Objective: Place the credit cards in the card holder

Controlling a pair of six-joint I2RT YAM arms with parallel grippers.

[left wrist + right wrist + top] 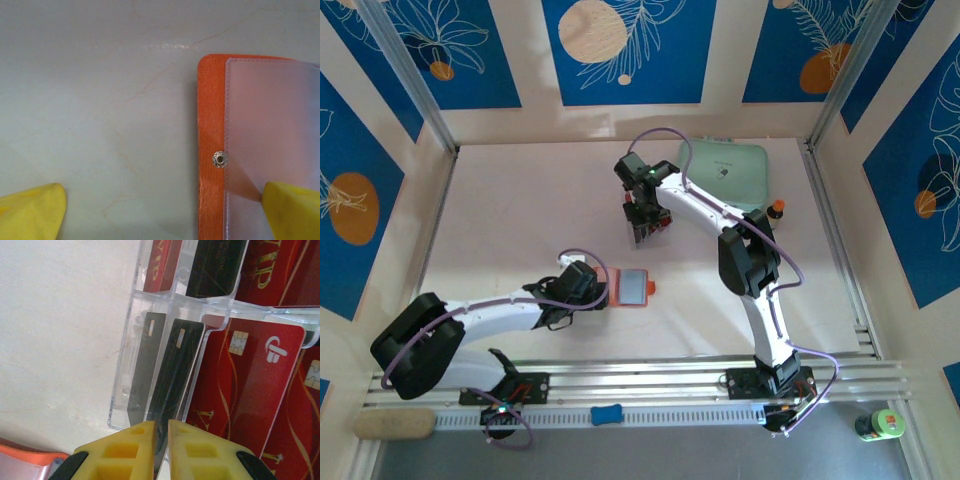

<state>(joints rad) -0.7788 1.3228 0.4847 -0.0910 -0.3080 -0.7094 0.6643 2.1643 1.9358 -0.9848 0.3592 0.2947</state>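
Observation:
The orange card holder [635, 288] lies open on the table, grey inside up. In the left wrist view its orange edge [210, 125] and snap button [219, 159] show. My left gripper [162, 215] stands open over it, one yellow fingertip [292, 210] on the frosted sleeve and the other off on the bare table. My right gripper [161, 440] is over the clear rack [125, 385], shut on the top edge of a black card [175, 370] standing in it. Red cards [245, 390] fill the neighbouring slots. In the top view the right gripper [645, 215] hangs at the rack [645, 235].
A mint-green case [725, 170] lies at the back right behind the right arm. A small orange-capped item [777, 208] sits beside it. A corner of the orange card holder [25, 460] shows near the rack. Off the table's front edge are a blue piece [606, 413] and a green bottle [880, 423].

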